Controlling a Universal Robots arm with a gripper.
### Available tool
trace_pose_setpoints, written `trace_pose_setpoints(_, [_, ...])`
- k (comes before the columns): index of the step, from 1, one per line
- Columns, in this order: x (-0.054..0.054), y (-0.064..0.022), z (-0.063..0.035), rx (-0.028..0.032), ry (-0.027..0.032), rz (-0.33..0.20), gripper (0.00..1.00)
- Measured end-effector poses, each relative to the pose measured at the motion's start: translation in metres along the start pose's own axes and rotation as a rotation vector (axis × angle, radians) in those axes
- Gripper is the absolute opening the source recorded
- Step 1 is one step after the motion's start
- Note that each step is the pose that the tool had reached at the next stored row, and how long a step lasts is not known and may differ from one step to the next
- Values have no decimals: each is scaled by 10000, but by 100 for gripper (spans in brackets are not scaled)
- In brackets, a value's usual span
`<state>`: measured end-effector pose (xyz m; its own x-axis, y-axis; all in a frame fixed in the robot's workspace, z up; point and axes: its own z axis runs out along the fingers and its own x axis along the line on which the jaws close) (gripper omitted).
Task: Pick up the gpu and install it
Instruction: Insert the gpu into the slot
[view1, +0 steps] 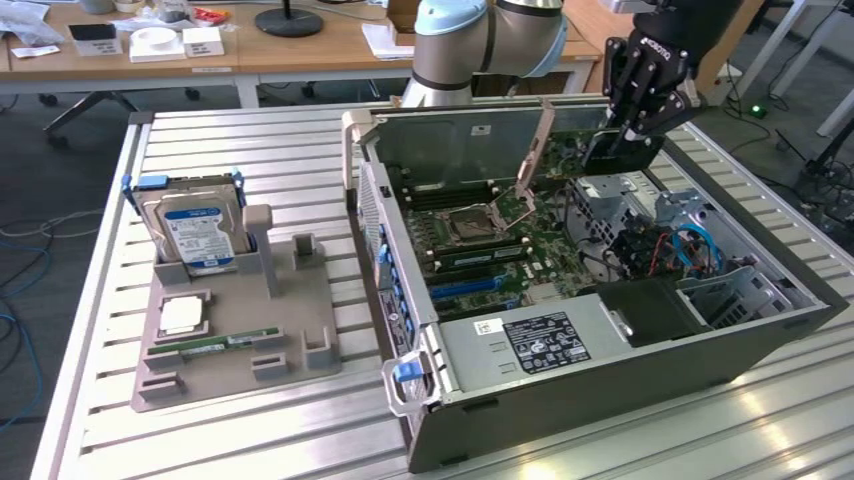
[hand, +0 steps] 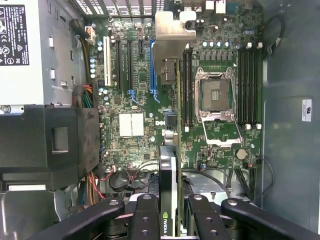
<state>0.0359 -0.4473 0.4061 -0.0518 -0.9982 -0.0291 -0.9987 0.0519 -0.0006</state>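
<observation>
- Closest to the wrist camera, the black link arms of my jaws stand on either side of the graphics card (hand: 169, 200), clamped on its two flat faces. The card runs away from the lens edge-on, with what looks like its silver bracket (hand: 175, 27) at the far end.
- From outside, the graphics card (view1: 622, 153) hangs under my jaws above the open computer case (view1: 601, 400), over the end of the case nearest the table's far edge. It is not seated in any slot.
- I judge the card stiff, fairly light and fragile. The hold belongs on the cooler body and bare board faces, away from the contact edge and the fan. A skewed grip could let it twist.
- The case lies on its side by the table's (view1: 240, 140) edge on the exterior view's right. Inside are a motherboard (hand: 125, 100) with an empty processor socket (hand: 215, 95), a blue slot (hand: 154, 70), a power supply (view1: 534, 345) and cables (view1: 694, 245).
- A grey tray (view1: 304, 300) near the table's edge on the exterior view's left holds a hard drive (view1: 198, 235), a processor chip (view1: 180, 315) and a memory stick (view1: 214, 342).
</observation>
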Motion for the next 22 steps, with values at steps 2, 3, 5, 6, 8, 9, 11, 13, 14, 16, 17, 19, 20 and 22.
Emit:
trace_pose_setpoints(2, [0,0,0,0,1,0,27])
trace_pose_setpoints(3, [0,0,0,0,1,0,27])
trace_pose_setpoints(5, [0,0,14,0,-3,0,27])
trace_pose_setpoints(6, [1,0,26,0,-1,0,27])
trace_pose_setpoints(8, [1,0,53,0,1,0,27])
trace_pose_setpoints(9, [2,0,68,0,0,-1,27])
trace_pose_setpoints(11, [3,0,98,1,-1,0,27])
trace_pose_setpoints(13, [3,0,120,0,1,0,27])
trace_pose_setpoints(14, [3,0,123,0,2,0,27])
trace_pose_setpoints(16, [4,0,124,0,4,0,27])
trace_pose_setpoints(17, [4,0,125,0,3,0,27])
trace_pose_setpoints(19, [4,0,126,0,1,0,27])
trace_pose_setpoints(20, [4,0,126,0,1,0,27])
trace_pose_setpoints(22, [4,0,125,0,1,0,27])
